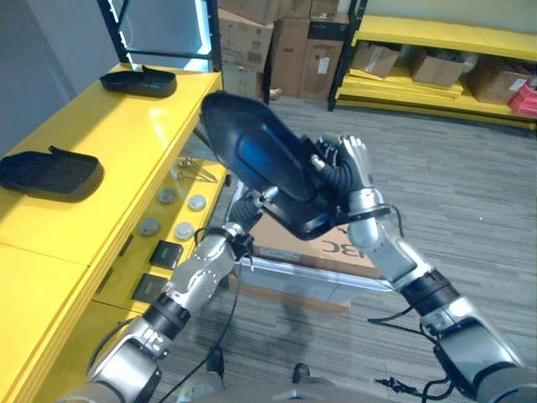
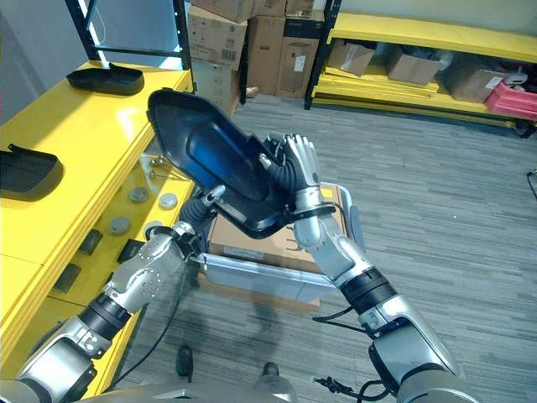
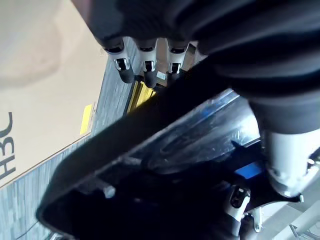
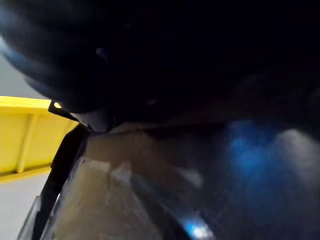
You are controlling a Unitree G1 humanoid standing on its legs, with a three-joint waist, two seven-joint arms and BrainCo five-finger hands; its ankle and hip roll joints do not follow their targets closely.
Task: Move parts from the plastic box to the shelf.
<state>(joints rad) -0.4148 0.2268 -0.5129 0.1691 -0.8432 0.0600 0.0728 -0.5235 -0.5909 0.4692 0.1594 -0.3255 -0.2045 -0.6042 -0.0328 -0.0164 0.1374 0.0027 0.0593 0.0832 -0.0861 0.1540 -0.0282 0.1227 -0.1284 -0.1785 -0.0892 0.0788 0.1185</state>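
A large glossy black part (image 2: 220,164) is held in the air between both hands, tilted with one end raised toward the yellow shelf (image 1: 126,134) and its lower end over a grey plastic box (image 2: 260,277). The right hand (image 2: 295,172) grips the part's lower end, its fingers curled against the dark surface. The left hand (image 3: 145,62) comes up from below, mostly hidden behind the part in the head views; its wrist view shows its dark-tipped fingers (image 3: 122,70) spread open at the part's edge, the thumb on the other face. The right wrist view is nearly black, taken up by the part's surface at close range, and little there can be made out. Two more black parts lie on the shelf top: one near the robot (image 1: 50,172), one farther along (image 1: 138,81). Small round pieces (image 1: 172,210) sit on the lower shelf level. The plastic box rests on a cardboard carton (image 1: 310,248), largely covered by the part. Cardboard boxes (image 1: 277,38) and a second yellow rack (image 1: 436,38) stand beyond.
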